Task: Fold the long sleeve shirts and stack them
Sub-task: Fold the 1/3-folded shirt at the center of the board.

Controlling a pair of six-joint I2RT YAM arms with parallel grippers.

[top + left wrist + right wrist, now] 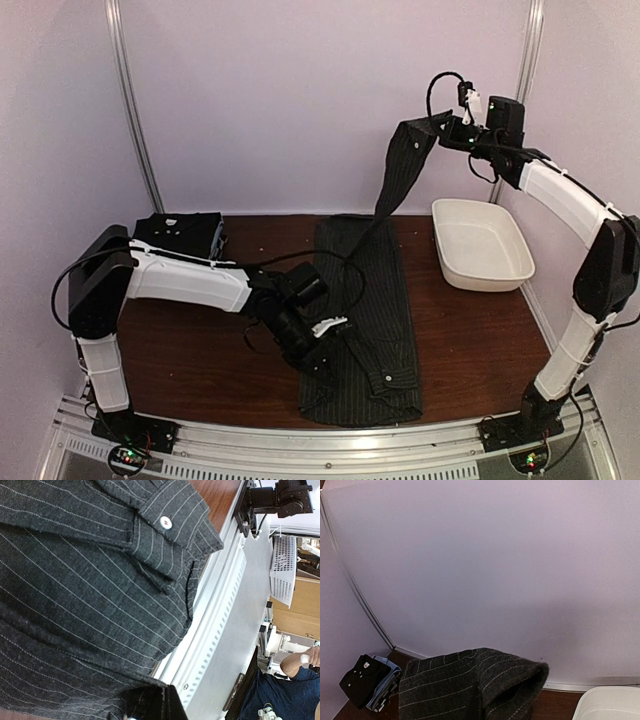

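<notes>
Found a dark wood surface [200, 350] boxed in by pale lilac walls [300, 90]. Saw the pinstriped shirt [375, 340] laid lengthwise down its middle, with the near end reaching the metal rail [300, 445]. Noted one sleeve [400, 175] held up off the rest, pinched tight in the right fingers [420, 128] high above the far edge. Made out draped cloth from the right wrist, nothing of the fingertips beneath. Placed the left fingers [318, 355] closed at the shirt's left edge. Could not tell whether cloth sat between them, nor find the tips in the left wrist view. Spotted a folded stack [180, 235], dark on top, at the far left, and a white tub [480, 245] at the far right.
</notes>
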